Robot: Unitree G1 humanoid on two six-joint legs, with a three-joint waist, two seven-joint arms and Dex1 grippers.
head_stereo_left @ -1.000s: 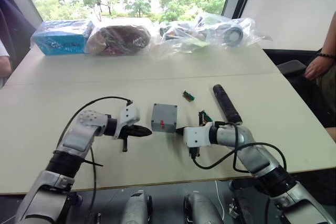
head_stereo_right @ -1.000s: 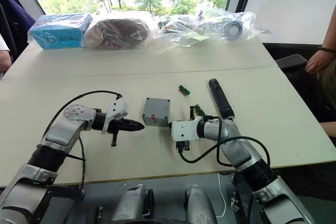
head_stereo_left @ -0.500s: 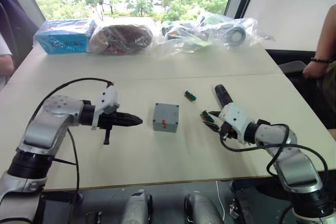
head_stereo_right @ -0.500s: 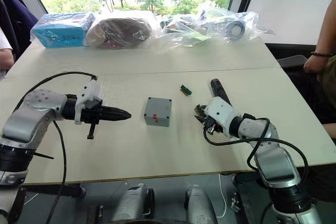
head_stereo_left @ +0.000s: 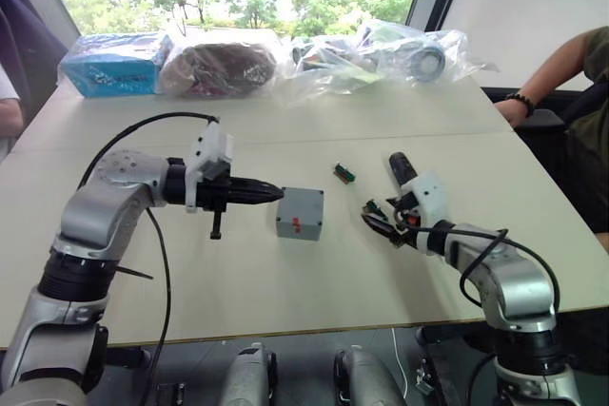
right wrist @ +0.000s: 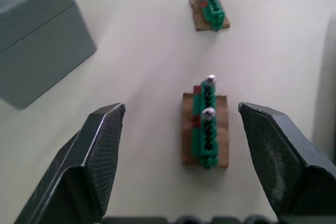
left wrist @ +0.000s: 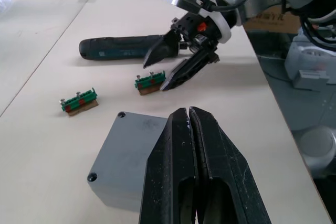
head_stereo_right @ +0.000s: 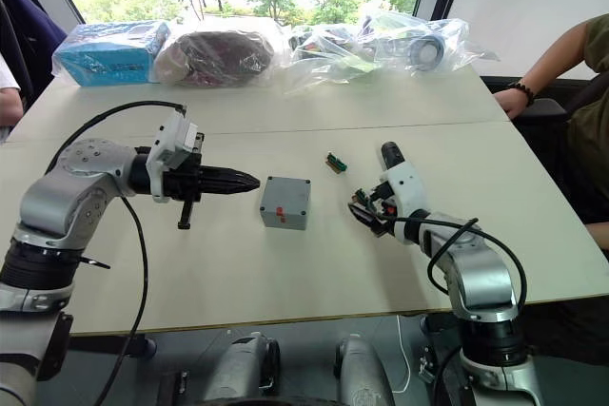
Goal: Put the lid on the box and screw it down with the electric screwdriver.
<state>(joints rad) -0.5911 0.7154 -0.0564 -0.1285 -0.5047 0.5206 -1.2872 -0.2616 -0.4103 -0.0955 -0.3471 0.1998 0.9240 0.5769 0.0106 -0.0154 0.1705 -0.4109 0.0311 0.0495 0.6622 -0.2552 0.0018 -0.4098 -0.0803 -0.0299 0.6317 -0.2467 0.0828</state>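
Now the box point(head_stereo_left: 299, 213) is seen mid-table, lid on; the left gripper point(head_stereo_left: 272, 194) is pressed closed and empty just beside it, the right gripper point(right wrist: 184, 156) spread wide around a connector block point(right wrist: 206, 128).

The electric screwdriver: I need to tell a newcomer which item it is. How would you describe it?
On the pale table, look past the grey box toward the robot's right side. Behind the open right claw lies the electric screwdriver, a long black cylinder, far longer than the two tiny green connector blocks beside it.
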